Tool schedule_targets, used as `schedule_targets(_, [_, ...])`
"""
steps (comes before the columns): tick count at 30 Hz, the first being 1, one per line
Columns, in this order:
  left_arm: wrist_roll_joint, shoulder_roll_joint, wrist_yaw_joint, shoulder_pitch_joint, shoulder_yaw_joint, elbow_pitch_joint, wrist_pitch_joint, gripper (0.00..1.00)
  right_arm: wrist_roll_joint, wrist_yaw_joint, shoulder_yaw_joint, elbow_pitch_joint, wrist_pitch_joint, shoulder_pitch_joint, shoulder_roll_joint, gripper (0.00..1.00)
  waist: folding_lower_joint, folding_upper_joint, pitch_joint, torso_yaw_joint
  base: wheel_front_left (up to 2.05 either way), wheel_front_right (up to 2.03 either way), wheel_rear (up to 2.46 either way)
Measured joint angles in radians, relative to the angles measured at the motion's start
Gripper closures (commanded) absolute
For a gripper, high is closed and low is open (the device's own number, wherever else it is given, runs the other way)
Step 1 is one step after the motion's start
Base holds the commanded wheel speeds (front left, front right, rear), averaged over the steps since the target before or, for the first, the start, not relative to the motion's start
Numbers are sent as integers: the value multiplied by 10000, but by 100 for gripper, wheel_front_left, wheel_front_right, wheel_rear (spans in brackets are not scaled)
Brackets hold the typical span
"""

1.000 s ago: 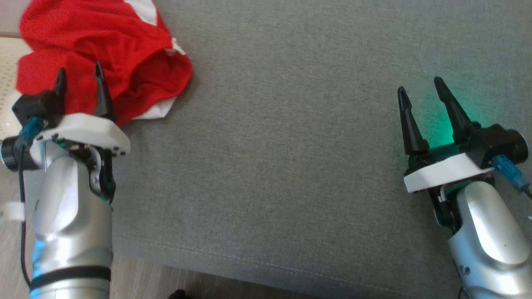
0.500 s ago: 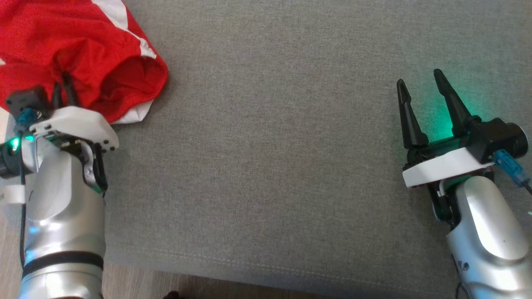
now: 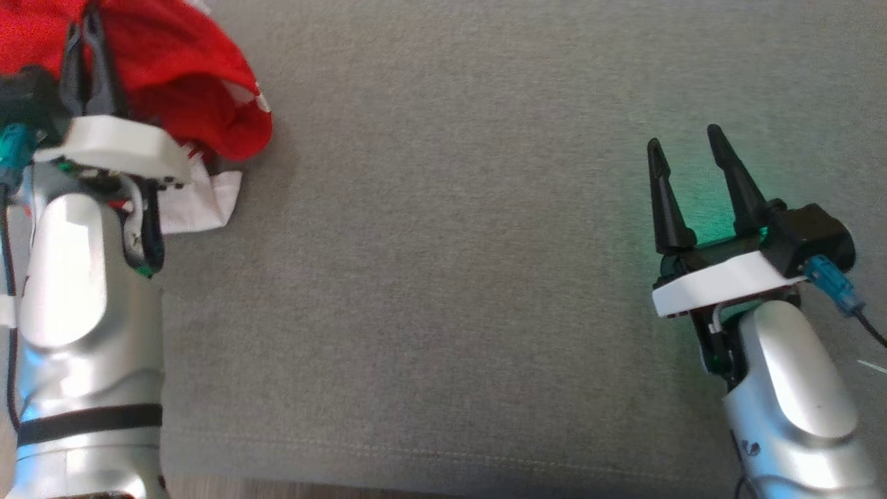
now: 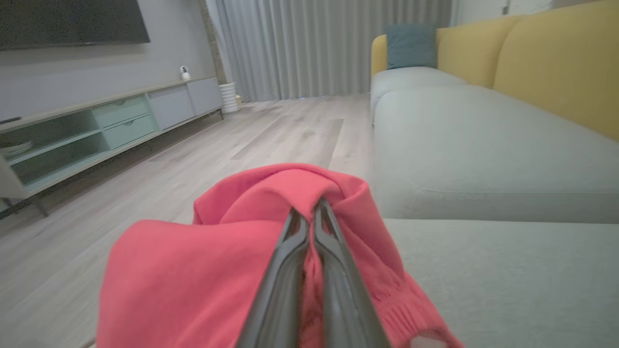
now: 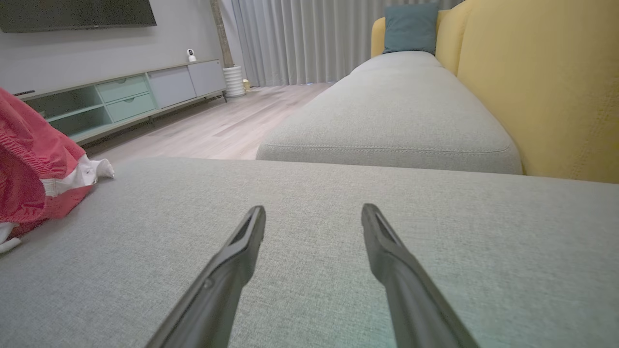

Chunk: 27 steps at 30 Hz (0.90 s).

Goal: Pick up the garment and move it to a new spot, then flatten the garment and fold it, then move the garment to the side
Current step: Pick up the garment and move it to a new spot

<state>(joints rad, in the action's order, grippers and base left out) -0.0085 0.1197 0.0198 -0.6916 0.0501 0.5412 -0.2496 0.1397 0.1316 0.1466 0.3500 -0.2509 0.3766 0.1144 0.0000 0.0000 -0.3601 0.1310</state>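
The garment is a red mesh jersey with white parts, bunched at the top left of the grey cushion. My left gripper is shut on a fold of its red cloth; in the left wrist view the two fingers pinch the red fabric, which drapes over them. A white piece hangs below the bunch. My right gripper stands open over bare cushion at the right, holding nothing; its spread tips frame the gap in the right wrist view, where the garment lies far left.
Beyond the grey cushion lies another long seat cushion with a yellow backrest and a blue pillow. Wood floor and a low media cabinet lie to the left. The cushion's front edge runs along the bottom.
My left gripper went from open to shut on the garment's red cloth, and the bunch has been gathered up around its fingers. The right gripper stays open; the head view shifted slightly.
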Motion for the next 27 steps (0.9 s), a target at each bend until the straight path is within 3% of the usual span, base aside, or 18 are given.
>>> schedule_targets(14, [50, -675, -654, -91, -1691, -907, -2, 100, 228, 0, 378, -2, 0, 0, -420, 0, 0, 0, 551, -2081, 0, 0, 0])
schedule_targets(23, [-901, -874, -575, 33, -2989, -924, -2, 100, 391, 0, 792, -86, 0, -17, -477, 0, 0, 0, 656, -3651, 0, 0, 0])
schedule_targets(27, [-1651, -876, -257, 203, -4079, -899, -2, 100, 587, 0, 924, -105, 0, -15, -497, 0, 0, 0, 664, -4400, 0, 0, 0])
